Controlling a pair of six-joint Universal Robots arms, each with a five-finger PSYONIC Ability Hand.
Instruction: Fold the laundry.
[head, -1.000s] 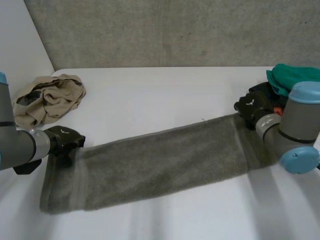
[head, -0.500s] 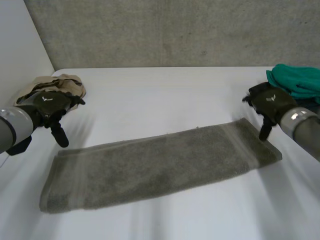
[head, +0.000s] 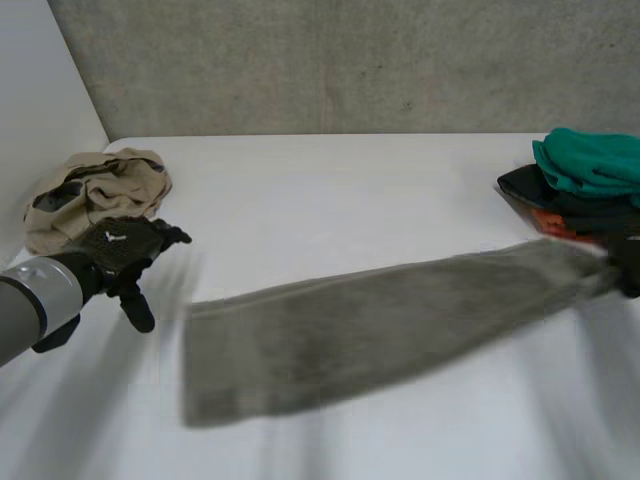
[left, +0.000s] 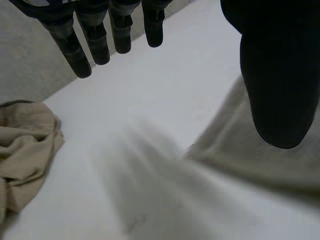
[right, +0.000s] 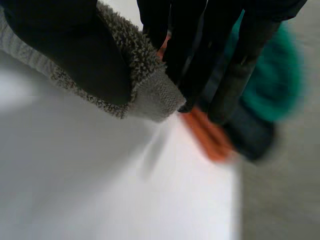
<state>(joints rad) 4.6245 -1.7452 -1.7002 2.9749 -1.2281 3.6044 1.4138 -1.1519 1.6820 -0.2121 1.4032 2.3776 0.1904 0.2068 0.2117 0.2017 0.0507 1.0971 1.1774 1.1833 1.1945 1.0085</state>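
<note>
The white worktop (head: 330, 180) carries three lots of laundry. The largest is the long grey towel (head: 370, 325), lying in a flat strip across the middle. It has just slid toward the robot's right. Half a second ago its left end lay close to the worktop's left edge, and now that end sits well in from it, while the right end reaches the stacked clothes. The strip also looks less neatly squared than it did, though the motion makes its edges hard to read.

That stack of teal, black and orange clothes (head: 585, 165) sits at the far right. A crumpled beige garment (head: 95, 190) lies at the far left. Neither has moved.

The right hand (head: 630, 262) has the towel's right end corner pinched between thumb and fingers, as the right wrist view shows clearly, and it appears to be dragging the cloth. The left hand (head: 120, 250) has let go of the towel's left end and risen, and hangs apart from it, fingers straight and spread, holding nothing.

My reading is that this is a repositioning pull, not a fold. The towel remains at full length, so the next crosswise fold is not yet made.
</note>
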